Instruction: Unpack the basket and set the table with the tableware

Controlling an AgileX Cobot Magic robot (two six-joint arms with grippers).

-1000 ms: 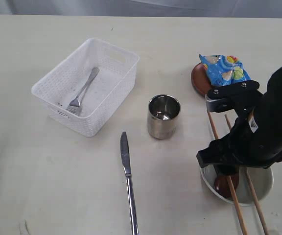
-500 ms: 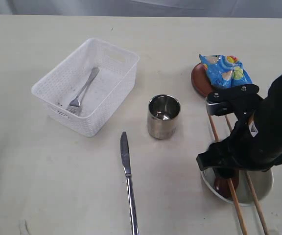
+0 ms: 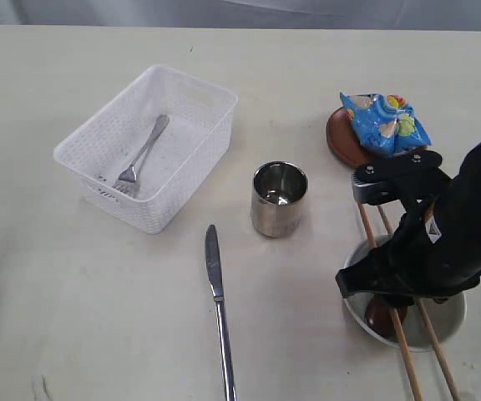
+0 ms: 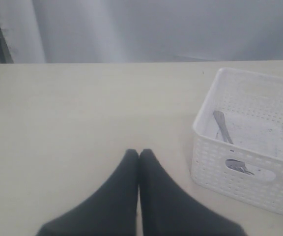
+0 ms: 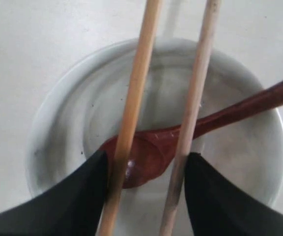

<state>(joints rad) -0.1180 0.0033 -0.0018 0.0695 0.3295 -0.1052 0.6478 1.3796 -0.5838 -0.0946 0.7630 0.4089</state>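
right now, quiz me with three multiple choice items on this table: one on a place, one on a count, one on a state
1. Where is the fork? A inside the basket B leaning on its outside C underneath it
2. How many chopsticks lie across the bowl? A one B two C four
3. How is the left claw? A wide open B shut, empty C gripping the fork
Answers: 1 A, it lies on the basket floor; 2 B, two sticks cross the rim; 3 B, its tips meet with nothing between.
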